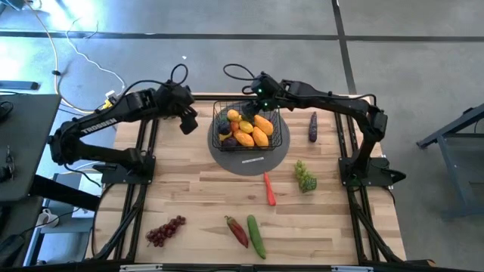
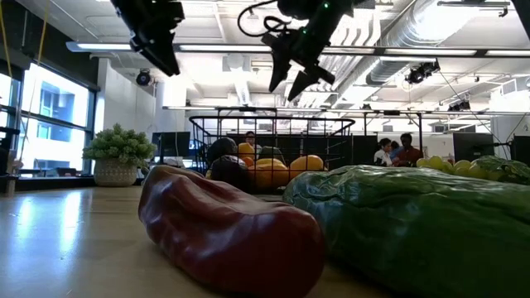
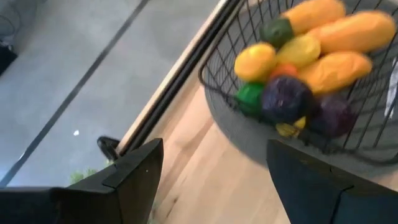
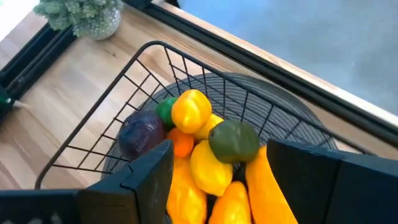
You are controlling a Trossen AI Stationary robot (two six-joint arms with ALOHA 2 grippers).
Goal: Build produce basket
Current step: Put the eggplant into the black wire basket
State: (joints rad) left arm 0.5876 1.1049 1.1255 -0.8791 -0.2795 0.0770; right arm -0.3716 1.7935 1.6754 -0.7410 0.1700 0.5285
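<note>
Your right gripper (image 1: pixel 259 97) hangs over the far rim of the wire-mesh basket (image 1: pixel 277 125), fingers spread, holding nothing. Your left gripper (image 1: pixel 187 121), spread too, hovers just left of the basket. The basket sits on a grey round disc (image 1: pixel 281 155) at the far middle of the wooden surface (image 1: pixel 197 204), packed with smooth yellow lemons (image 4: pixel 190 109), orange mangoes (image 1: pixel 262 125) and a dark purple piece (image 4: pixel 142 133)
</note>
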